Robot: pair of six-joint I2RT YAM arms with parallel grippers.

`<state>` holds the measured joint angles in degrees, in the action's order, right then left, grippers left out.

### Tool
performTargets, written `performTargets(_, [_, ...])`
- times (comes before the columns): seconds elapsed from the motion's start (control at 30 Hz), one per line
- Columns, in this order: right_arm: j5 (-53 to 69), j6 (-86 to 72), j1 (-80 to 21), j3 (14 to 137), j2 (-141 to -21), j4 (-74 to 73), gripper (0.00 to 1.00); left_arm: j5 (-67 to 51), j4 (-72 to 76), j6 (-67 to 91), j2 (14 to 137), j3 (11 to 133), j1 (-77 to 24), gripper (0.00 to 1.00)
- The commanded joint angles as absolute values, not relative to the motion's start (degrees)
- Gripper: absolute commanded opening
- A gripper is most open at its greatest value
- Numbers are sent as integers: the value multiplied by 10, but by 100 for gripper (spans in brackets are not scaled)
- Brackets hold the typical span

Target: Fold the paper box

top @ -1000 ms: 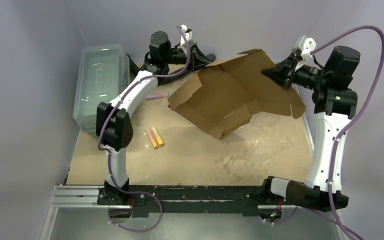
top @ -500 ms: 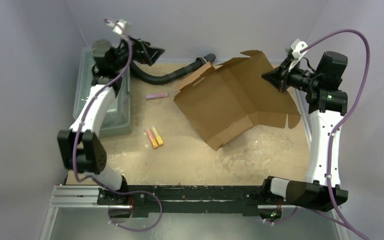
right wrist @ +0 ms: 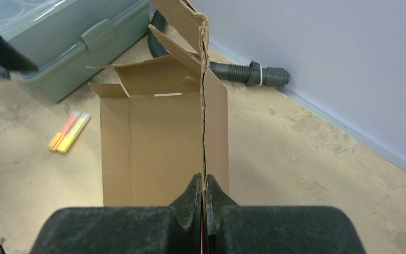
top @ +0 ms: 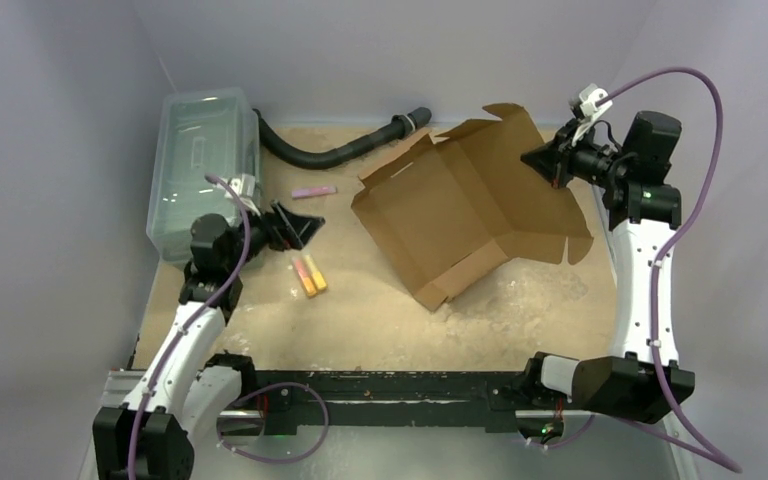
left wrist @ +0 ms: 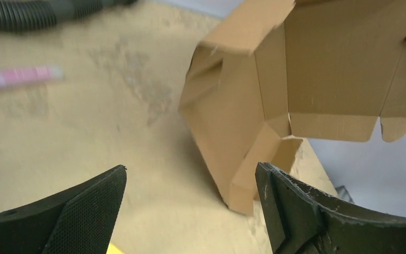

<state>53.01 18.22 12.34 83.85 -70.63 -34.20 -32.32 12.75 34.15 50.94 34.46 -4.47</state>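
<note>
Toward far right of surface [top: 410, 320], paper box [top: 450, 215] stands half open: one side wall up, flaps loose, nothing tucked. One raised flap clamped in right fingers [right wrist: 194, 200]. Off at left, left fingers [left wrist: 301, 211] wide apart, empty. Most folding not done.
</note>
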Motion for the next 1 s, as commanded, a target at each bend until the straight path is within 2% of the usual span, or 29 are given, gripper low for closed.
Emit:
performTargets(0.0, [534, 136, 124, 815, -691, -287, 0, -307, 184, 427, 469, 265, -63, 92])
performTargets(0.43, [544, 116, 124, 773, -682, -251, 0, -265, 373, 555, 619, 250, -144, 82])
performTargets(0.57, [548, 120, 124, 767, -682, -247, 0, -262, 296, 398, 602, 326, -144, 85])
performTargets(0.67, [550, 122, 124, 761, -682, -242, 0, -232, 235, 292, 587, 377, -137, 99])
performTargets(0.77, [552, 130, 124, 760, -684, -244, 0, -279, 208, 271, 614, 437, -110, 99])
performTargets(0.87, [553, 132, 124, 758, -686, -244, 0, -297, 121, 262, 678, 534, -97, 99])
performTargets(0.97, [554, 134, 124, 755, -689, -243, 0, -335, 75, 257, 748, 602, -97, 96])
